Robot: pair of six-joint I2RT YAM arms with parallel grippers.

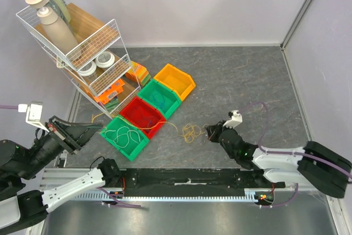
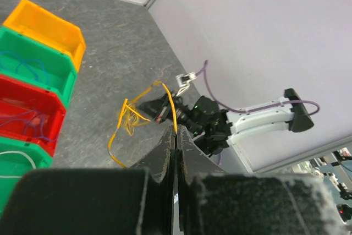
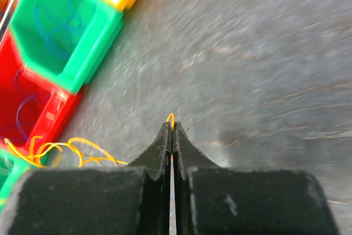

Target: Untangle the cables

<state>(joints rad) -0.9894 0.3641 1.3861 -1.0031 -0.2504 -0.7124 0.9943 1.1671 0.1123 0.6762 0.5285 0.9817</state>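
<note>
Right, the grey table (image 1: 247,81) fills most of your top view, and the wire rack (image 1: 82,53) stands at its far left corner. From the rack's foot, four bins run in a slanted row: the orange bin (image 1: 176,82) farthest from you, then the green bin (image 1: 171,105) with blue strands in it, the red bin (image 1: 157,127), and the near green bin (image 1: 137,146) holding white strands. Your left gripper (image 1: 102,130) sits just left of the near green bin. Its fingers are pressed together, and the left wrist view shows a yellow strand pinched at their tips and arcing away to the tangle. You can trace that strand in the top view. Your right gripper (image 1: 209,131) is at the right edge of the tangle, fingers likewise pressed together, with a small yellow loop poking out between the tips in its wrist view. The cables (image 1: 191,131), a small, mostly yellow knot, lie on the table just right of the red bin, between the two grippers.
</note>
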